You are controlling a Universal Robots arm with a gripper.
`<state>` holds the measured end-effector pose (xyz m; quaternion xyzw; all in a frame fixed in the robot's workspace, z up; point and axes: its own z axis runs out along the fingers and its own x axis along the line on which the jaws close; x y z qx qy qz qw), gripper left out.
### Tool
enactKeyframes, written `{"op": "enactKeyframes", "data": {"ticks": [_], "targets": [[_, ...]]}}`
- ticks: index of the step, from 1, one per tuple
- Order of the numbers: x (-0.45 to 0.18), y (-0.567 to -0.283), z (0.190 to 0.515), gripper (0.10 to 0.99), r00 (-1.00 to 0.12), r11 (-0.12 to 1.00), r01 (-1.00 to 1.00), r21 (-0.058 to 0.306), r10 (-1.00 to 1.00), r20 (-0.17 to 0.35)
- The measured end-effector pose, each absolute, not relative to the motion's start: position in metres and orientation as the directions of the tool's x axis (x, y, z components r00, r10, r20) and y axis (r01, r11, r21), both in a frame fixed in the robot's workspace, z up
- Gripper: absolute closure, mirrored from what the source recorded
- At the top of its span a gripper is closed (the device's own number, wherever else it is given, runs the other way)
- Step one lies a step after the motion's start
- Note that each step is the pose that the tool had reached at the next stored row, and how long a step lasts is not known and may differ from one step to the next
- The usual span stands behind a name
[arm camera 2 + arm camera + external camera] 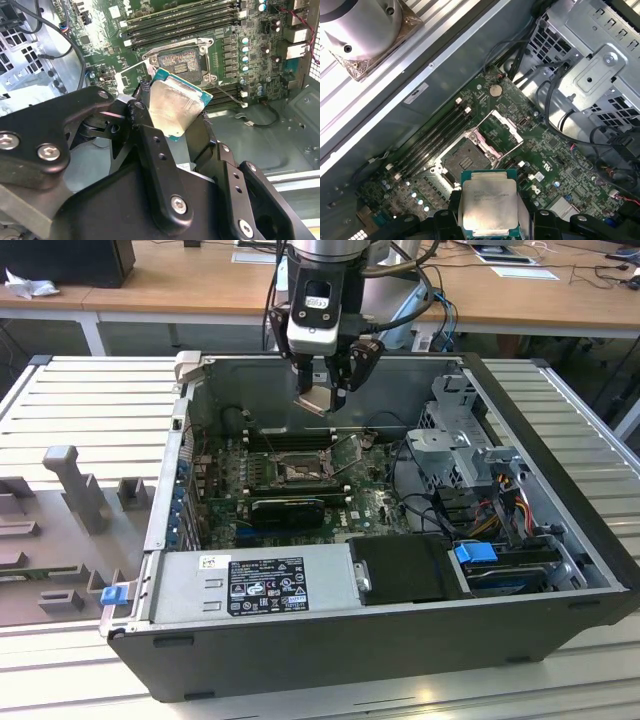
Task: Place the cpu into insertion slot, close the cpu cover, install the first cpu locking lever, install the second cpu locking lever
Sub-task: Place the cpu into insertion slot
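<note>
Our black two-fingered gripper (175, 122) is clenched on the cpu (177, 105), a small flat square chip with a dull silver-beige lid and a green edge. One black finger (145, 125) presses on each of two opposite sides. We hold the chip tilted in the air, clear of the board.

Below it in both wrist views lies the insertion slot (465, 161), a square black-rimmed socket with a grey-tan centre, bare inside. The cpu cover (482, 141), a thin silver metal frame with a cut-out middle, stands swung open just beside the socket. Long black memory slots (190, 17) run beside the socket on the green motherboard (555, 150).

In the exterior view we hang above the open black computer case (400, 640).
</note>
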<state>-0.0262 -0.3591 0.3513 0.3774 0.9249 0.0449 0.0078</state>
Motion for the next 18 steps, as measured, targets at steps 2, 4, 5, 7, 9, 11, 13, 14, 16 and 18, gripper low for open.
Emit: {"op": "enactKeyframes", "data": {"ticks": [2,4,5,7,9,11,13,14,16,18], "targets": [[-0.0262,-0.3591,0.3513,0.561,-0.710,0.706,0.703,0.089,0.704,0.019],[-0.0262,-0.3591,0.3513,0.561,-0.705,0.701,0.708,0.089,0.709,0.019],[-0.0262,-0.3591,0.3513,0.561,-0.702,0.698,0.710,0.089,0.712,0.020],[-0.0262,-0.3591,0.3513,0.561,-0.696,0.692,0.716,0.089,0.718,0.019],[-0.0262,-0.3591,0.3513,0.561,-0.690,0.687,0.722,0.089,0.723,0.019],[-0.0262,-0.3591,0.3513,0.561,-0.686,0.682,0.726,0.089,0.728,0.019],[-0.0262,-0.3591,0.3513,0.561,-0.680,0.676,0.731,0.089,0.733,0.019],[-0.0262,-0.3591,0.3513,0.561,-0.678,0.674,0.734,0.089,0.735,0.020],[-0.0262,-0.3591,0.3513,0.561,-0.673,0.669,0.738,0.089,0.740,0.019],[-0.0262,-0.3591,0.3513,0.561,-0.667,0.663,0.743,0.089,0.745,0.019]]}}
